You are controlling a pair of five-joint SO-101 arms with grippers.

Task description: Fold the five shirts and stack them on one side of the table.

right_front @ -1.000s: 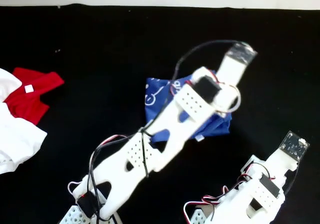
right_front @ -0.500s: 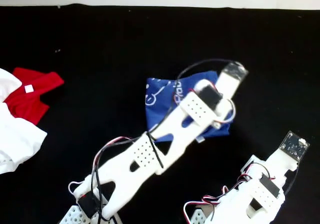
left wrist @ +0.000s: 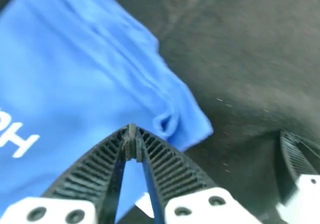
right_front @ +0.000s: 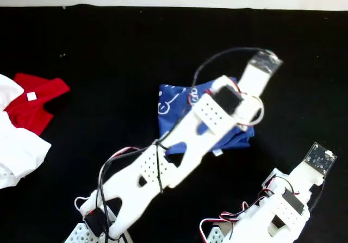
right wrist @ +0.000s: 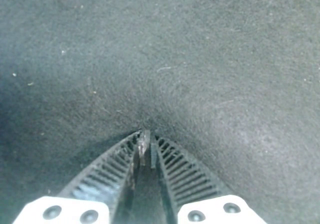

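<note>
A folded blue shirt (right_front: 175, 106) with white print lies mid-table on the black cloth. My left arm (right_front: 217, 112) stretches across it from the near side. In the left wrist view my left gripper (left wrist: 131, 140) is shut just above the blue shirt (left wrist: 75, 83), near its folded edge, and no cloth shows between its tips. My right arm (right_front: 283, 205) sits at the near right corner. Its gripper (right wrist: 145, 149) is shut over bare black cloth. A red shirt (right_front: 33, 103) and a white shirt (right_front: 16, 148) lie crumpled at the left edge.
The black tablecloth (right_front: 109, 47) covers the whole table, and a pale wall runs along the far edge. A ribbed black finger on a white body (left wrist: 300, 174) shows beyond the blue shirt's edge in the left wrist view.
The left arm pulled back and dipped over the blue shirt half a second ago, then stretched out again to about where it was. The right arm has not moved.
</note>
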